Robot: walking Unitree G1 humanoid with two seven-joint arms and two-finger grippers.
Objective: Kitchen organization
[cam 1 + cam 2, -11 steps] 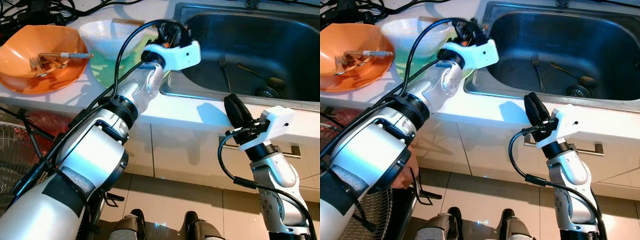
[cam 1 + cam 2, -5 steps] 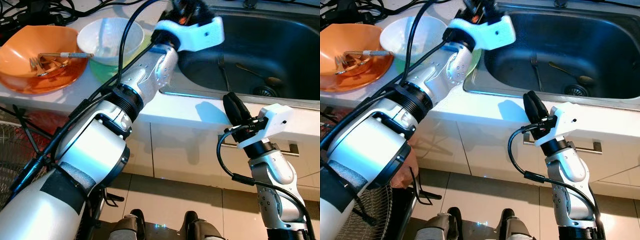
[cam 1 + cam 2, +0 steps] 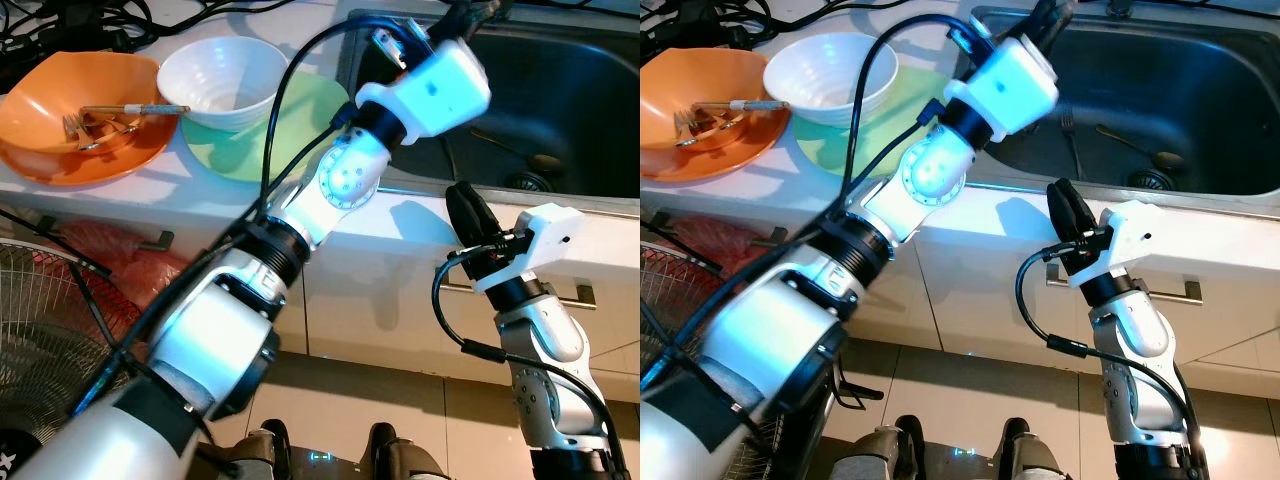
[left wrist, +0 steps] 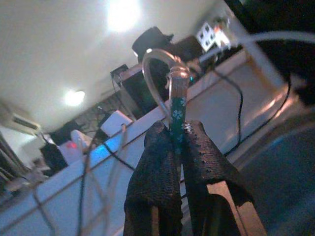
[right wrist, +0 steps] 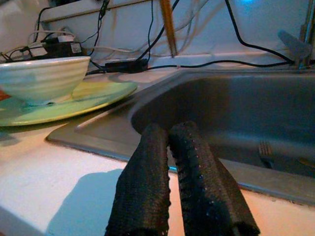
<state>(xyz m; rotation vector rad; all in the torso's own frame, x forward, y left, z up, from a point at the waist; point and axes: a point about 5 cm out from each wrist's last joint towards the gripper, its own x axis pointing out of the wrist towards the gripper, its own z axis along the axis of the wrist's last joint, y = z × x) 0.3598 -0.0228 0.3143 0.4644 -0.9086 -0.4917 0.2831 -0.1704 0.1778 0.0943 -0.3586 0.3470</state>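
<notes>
A chopstick with a green handle was clamped between the fingers of the left gripper, raised over the sink. The right gripper was closed on nothing before the surface. Two bowls, one white bowl and one orange bowl, were counted.

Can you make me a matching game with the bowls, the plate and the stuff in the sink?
Things:
1. White ribbed bowl
2. Orange plastic bowl
3. Metal fork
4. Left gripper

Places or states:
A. Lying in the steel sink
B. Holding forks and a stick-like utensil
C. Sitting on the light green plate
D. Shut on a thin green patterned handle

Pairs: 1-C, 2-B, 3-A, 4-D
</notes>
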